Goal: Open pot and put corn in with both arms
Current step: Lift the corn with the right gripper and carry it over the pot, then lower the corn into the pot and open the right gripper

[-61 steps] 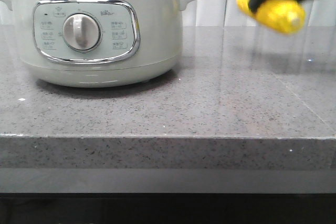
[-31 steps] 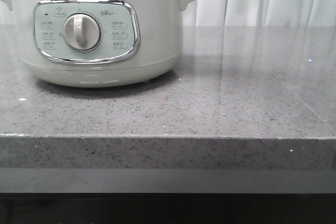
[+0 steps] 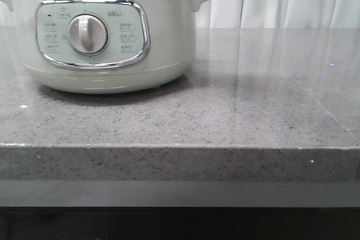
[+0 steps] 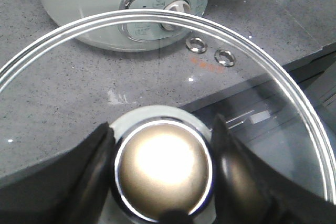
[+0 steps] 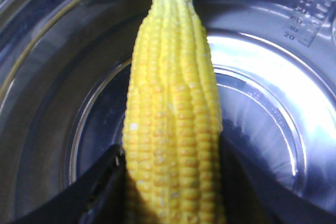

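Your right tool [image 5: 173, 182], clamped on the corn [image 5: 173, 114], came from far right over the tabletop [image 3: 225, 116] into the open pot [image 3: 107, 32], so you could drop it, while your left tool [image 4: 163, 166] gripped the lid [image 4: 273, 77].

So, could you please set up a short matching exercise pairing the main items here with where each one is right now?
Items:
1. bright yellow corn cob
2. clear glass lid with a round metal knob
3. large pale-green electric pot

Places:
A. standing on the grey speckled counter
B. held in the left claw, away from the pot
C. held in the right claw over the shiny pot interior

Pairs: 1-C, 2-B, 3-A
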Tool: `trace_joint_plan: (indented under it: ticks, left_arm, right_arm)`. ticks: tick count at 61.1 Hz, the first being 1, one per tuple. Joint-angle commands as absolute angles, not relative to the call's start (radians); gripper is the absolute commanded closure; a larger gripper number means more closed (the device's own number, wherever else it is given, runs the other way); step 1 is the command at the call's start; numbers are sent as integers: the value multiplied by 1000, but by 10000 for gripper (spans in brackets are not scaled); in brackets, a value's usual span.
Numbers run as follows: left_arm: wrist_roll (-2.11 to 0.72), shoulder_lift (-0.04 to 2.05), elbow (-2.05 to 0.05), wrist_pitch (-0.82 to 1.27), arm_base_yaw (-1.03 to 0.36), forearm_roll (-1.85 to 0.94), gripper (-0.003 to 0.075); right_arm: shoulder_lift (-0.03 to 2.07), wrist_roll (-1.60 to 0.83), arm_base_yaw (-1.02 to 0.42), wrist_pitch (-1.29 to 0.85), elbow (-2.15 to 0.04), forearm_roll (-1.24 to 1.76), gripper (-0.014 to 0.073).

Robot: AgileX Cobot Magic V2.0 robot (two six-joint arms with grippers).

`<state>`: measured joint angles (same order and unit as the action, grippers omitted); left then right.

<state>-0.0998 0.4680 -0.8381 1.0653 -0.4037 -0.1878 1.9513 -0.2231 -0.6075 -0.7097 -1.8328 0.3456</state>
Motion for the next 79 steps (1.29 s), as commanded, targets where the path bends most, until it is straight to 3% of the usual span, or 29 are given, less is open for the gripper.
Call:
trace_joint_plan:
  ticks: [1,11,28,33,46,51,79]
  left_arm:
    - [-96,470,-870,931,-410,-219,480]
    - [-96,470,-870,931,-410,-219,480]
    - [-96,470,-870,931,-410,-219,480]
    - [-96,470,-870,931,-410,-219,480]
    - [-96,470,-870,931,-410,-219,480]
    - [-96,470,-870,931,-410,-219,480]
    - [-96,470,-870,931,-410,-219,480]
  right_arm:
    - [1893,-233,-606,-684,-1869,354,223]
    - [1889,-233,-605,-676,-1869,354,104]
    - [1888,-233,-603,-694,-1869,354,104]
    - [1886,-233,-603,-694,-1869,354,177]
    - [1871,-233,-602,-675,-1869,354,566]
    - [1860,-233,-602,-659,-1869,354,659]
    - [1720,-233,-467,-635,-1837,348,653]
